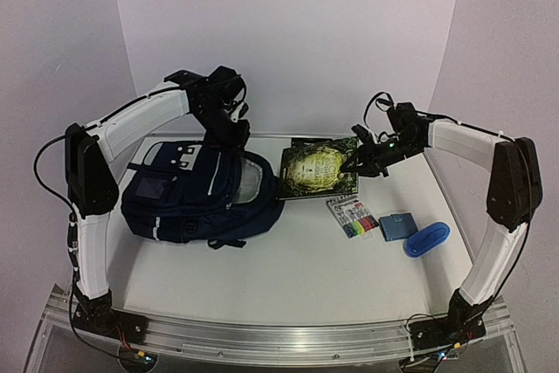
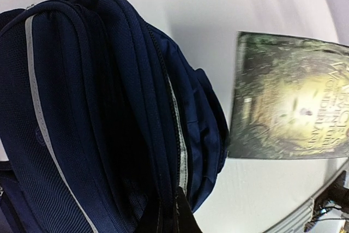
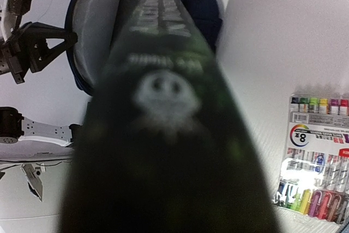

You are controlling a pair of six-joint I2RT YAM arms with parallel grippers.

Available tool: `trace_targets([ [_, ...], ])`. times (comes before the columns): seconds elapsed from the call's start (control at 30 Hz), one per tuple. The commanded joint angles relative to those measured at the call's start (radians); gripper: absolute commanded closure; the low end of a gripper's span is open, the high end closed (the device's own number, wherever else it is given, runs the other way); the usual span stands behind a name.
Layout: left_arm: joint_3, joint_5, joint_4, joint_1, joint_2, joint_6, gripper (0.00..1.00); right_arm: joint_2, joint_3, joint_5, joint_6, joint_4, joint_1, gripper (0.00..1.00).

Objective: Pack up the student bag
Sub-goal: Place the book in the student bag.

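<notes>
Right fingers [image 1: 358, 162] clamped on book [image 1: 316, 168] edge; student bag [image 1: 188, 194] mouth straight ahead, book's long axis aimed there. Left fingers [image 2: 179, 217] pinched shut on bag rim.

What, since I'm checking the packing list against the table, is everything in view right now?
student bag: one, navy blue with white stripes, left side of the table, mouth open towards the book
book: one, green cover, at the back, by the bag's mouth
marker pack: one, clear with mixed colours, in front of the book
small pouch: one, blue, right of the markers
oval case: one, brighter blue, right of the pouch
table: one, white
left pincer: one, black, shut on the bag's upper rim
right pincer: one, black, shut on the book's right edge
</notes>
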Motion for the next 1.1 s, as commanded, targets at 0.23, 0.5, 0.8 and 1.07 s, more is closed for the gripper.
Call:
trace_targets([
  [0.23, -0.035, 0.221, 0.234, -0.011, -0.090, 0.028, 1.00, -0.054, 0.002, -0.141, 0.322, 0.435, 0.075, 1.00],
  [0.5, -0.021, 0.242, 0.272, -0.010, -0.088, 0.009, 1.00, 0.043, -0.008, -0.095, 0.541, 0.683, 0.183, 1.00],
  [0.8, 0.024, 0.264, 0.325, 0.002, -0.078, -0.004, 1.00, 0.147, -0.022, -0.106, 0.610, 0.737, 0.191, 1.00],
  [1.07, 0.025, 0.441, 0.384, 0.022, -0.064, -0.002, 1.00, 0.183, -0.003, -0.167, 0.586, 0.740, 0.210, 1.00],
])
